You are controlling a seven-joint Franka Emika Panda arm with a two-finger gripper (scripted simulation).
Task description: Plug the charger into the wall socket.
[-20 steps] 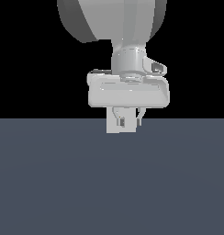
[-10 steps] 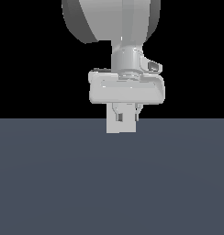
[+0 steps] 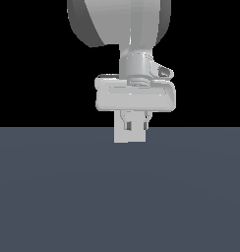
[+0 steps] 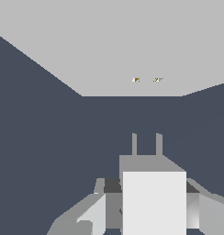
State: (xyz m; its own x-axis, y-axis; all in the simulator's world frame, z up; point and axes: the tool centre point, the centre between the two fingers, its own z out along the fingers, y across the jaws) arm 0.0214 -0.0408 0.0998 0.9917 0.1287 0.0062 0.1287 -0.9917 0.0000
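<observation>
In the wrist view my gripper [image 4: 150,195] is shut on the charger [image 4: 154,202], an off-white block with two thin prongs. The prongs point toward the wall socket [image 4: 109,46], a large pale panel with two tiny yellowish marks near its lower edge. A strip of dark floor shows between the prongs and the panel, and the prongs roughly line up with the marks. In the exterior view the gripper [image 3: 136,127] hangs fingers-down in front of the wall socket [image 3: 120,137], a small off-white square. There the charger blends into the panel behind it.
A dark blue-grey floor [image 3: 117,197] fills the lower half of the exterior view, with black background above. The arm's large grey links [image 3: 117,22] loom over the hand. Nothing else stands on the floor.
The hand has levelled out from a slight tilt and risen a touch. The fingers stay shut on the charger, and the socket panel has not moved.
</observation>
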